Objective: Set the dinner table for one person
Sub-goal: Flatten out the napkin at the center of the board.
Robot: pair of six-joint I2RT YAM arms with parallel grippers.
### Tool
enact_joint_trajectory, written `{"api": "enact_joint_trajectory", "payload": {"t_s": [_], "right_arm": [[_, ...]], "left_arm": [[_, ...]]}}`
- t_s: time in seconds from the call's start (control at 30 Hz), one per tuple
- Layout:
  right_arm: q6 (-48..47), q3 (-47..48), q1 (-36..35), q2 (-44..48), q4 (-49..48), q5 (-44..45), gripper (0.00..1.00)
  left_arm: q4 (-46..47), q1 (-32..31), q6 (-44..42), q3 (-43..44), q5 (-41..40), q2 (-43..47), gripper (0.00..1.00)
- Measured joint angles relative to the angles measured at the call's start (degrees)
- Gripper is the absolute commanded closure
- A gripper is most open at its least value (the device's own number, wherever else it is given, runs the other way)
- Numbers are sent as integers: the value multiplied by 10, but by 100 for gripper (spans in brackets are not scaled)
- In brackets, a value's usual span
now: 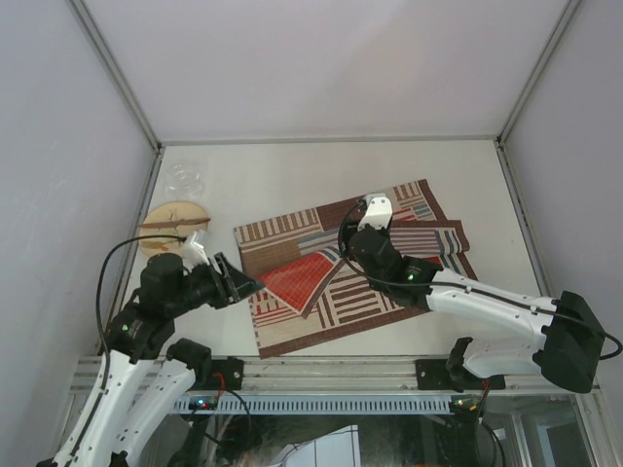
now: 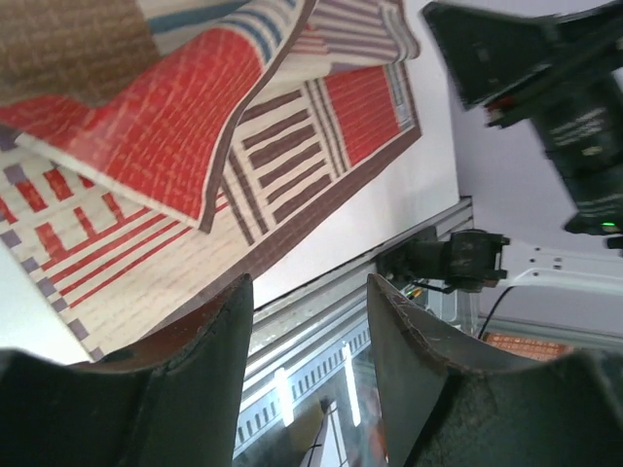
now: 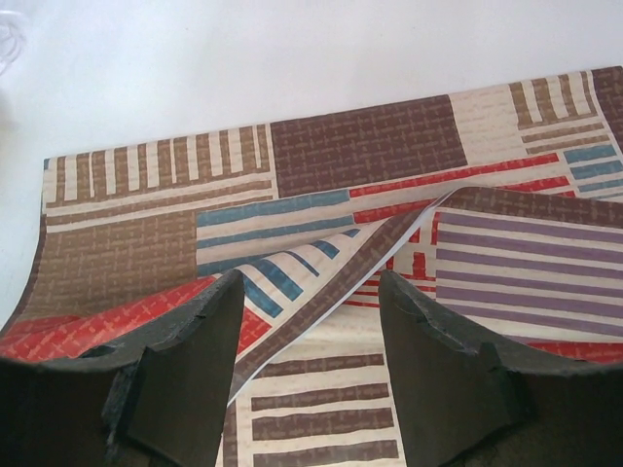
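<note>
The raised red flap of the placemat (image 1: 321, 316) is covering the stripes lying under it. From above, the wrist housing is hiding the right pincer (image 3: 310, 321), so you are seeing its fingers only in its own camera, where the mat is running off the right and bottom edges. The right arm (image 2: 545, 107) is showing blurred and cropped in the left wrist view. A clear item (image 1: 185, 179) on the table (image 1: 321, 170) is reading too faint to identify.
</note>
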State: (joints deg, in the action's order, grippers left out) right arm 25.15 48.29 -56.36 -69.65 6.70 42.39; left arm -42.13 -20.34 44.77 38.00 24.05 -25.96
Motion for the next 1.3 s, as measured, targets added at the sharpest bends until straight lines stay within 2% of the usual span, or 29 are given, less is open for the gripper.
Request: {"api": "enact_joint_trajectory", "payload": {"t_s": [0.13, 0.23, 0.33, 0.47, 0.67, 0.87, 1.1, 1.3], "right_arm": [[10, 0, 7, -3, 0, -4, 43], [23, -5, 19, -4, 0, -12, 44], [40, -18, 38, -5, -1, -21, 45], [71, -40, 71, -5, -4, -39, 47], [154, -109, 127, 5, -38, -80, 49], [266, -216, 182, 26, -90, -136, 51], [312, -224, 211, -26, -177, -165, 51], [313, -170, 237, -106, -222, -191, 51]], "left_arm": [[-24, 0, -14, 52, -11, -2, 44], [-25, -1, -21, 53, -28, -13, 47], [14, -1, -19, 32, -34, -48, 49], [109, -1, -11, -15, -51, -129, 52], [239, -1, -12, -18, -87, -301, 56], [290, -1, -35, 10, -139, -398, 57], [341, -1, -39, 31, -150, -420, 57], [335, -1, -49, 31, -150, -409, 57]]}}
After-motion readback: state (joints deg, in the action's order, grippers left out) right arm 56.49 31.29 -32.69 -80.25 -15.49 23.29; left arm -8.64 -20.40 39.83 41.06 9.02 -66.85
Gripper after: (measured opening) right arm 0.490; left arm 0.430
